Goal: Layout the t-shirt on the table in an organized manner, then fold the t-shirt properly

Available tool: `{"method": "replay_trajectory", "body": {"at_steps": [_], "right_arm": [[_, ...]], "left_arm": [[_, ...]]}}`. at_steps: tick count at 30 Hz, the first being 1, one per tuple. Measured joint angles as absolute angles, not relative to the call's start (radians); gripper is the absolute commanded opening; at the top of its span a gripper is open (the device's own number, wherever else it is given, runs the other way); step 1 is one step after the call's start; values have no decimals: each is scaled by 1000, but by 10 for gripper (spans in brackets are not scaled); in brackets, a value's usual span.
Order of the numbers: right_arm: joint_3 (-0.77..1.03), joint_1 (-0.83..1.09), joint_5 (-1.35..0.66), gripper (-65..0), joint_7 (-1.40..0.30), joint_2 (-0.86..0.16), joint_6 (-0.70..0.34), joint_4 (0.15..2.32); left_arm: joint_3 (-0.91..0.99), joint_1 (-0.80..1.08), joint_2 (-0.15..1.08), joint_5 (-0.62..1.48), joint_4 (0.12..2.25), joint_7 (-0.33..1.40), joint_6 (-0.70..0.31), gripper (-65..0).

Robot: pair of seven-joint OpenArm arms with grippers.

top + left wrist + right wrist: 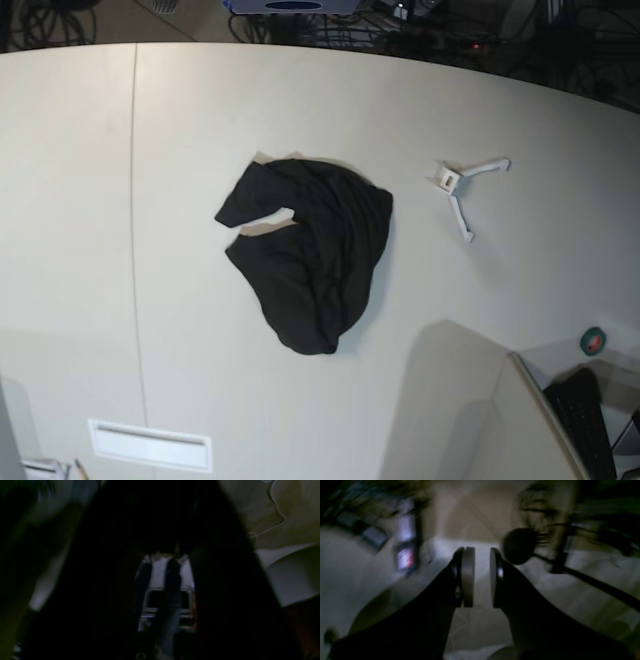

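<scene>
Pale tabletop (70,200), tee (320,250) bunched mid-table — L fingers (160,555) prob. together, R fingers (468,577) apart; pinch edges, spread gently b4 folding.

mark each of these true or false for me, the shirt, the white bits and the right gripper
1. The black t-shirt lies spread flat with both sleeves straight out. False: it is bunched and wrinkled.
2. The white Y-shaped piece lies on the table without touching the t-shirt. True.
3. The right gripper is clamped on the t-shirt. False: its fingers stand apart with nothing between them.
4. The small round green item has a reddish centre. True.
5. The white rectangular plate lies under the t-shirt. False: it lies apart from it, near the bottom edge of the base view.
</scene>
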State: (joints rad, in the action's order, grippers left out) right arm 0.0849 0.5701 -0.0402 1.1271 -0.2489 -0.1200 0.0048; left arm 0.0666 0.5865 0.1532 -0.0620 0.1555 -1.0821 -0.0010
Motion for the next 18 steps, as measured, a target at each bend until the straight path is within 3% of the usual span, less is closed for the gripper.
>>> {"method": "replay_trajectory", "body": {"at_steps": [7,14,16,18], "right_arm": [[99,557,-30,-539,1124,-300,-120,5],[103,518,-26,-539,1132,-336,-121,6],[103,511,-30,-539,1126,-347,-121,5],[103,504,-32,-539,1133,-345,-121,5]], "left_arm": [[101,717,207,-48,427,-1040,-1,-647],[131,918,205,-56,1085,-602,-1,-650],[155,911,202,-56,1179,-482,-1,-650],[167,907,200,-91,1234,-489,-1,-650]]}}
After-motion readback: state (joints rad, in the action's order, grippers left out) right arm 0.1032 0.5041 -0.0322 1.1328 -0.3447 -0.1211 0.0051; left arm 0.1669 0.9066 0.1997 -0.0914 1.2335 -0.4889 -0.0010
